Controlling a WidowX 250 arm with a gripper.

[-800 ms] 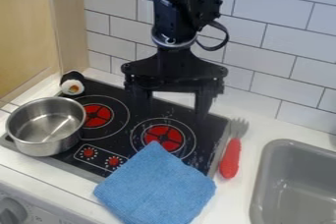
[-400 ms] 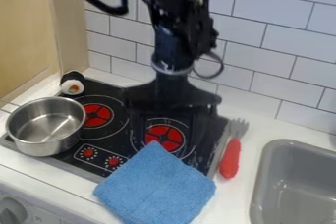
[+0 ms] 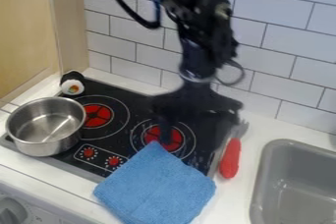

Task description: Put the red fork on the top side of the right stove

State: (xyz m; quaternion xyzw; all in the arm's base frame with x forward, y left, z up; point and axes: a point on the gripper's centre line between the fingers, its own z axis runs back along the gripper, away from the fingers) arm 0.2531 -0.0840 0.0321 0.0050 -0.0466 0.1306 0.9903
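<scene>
The black gripper (image 3: 190, 135) hangs over the right part of the black stovetop (image 3: 134, 102), its jaws open and spread wide, with nothing held between them. One side is in front of the right burner (image 3: 172, 144) in the view, the other near the stovetop's right edge. The fork (image 3: 230, 159) lies on the white counter (image 3: 248, 188) just beside that edge, between the stovetop and the gray sink (image 3: 259, 181). Its red handle points toward the near side and its metal tines toward the tiled wall (image 3: 279, 51). A blue cloth (image 3: 157, 186) lies over the front right of the stovetop and hangs past its front edge, one corner reaching onto the right burner. A metal pot (image 3: 46, 142) sits upright at the stovetop's left side, near the left burner (image 3: 97, 115). Behind the pot, at the back left corner, is a toy sushi roll (image 3: 72, 84). Two red knobs (image 3: 89, 153) show between the pot and the cloth.
</scene>
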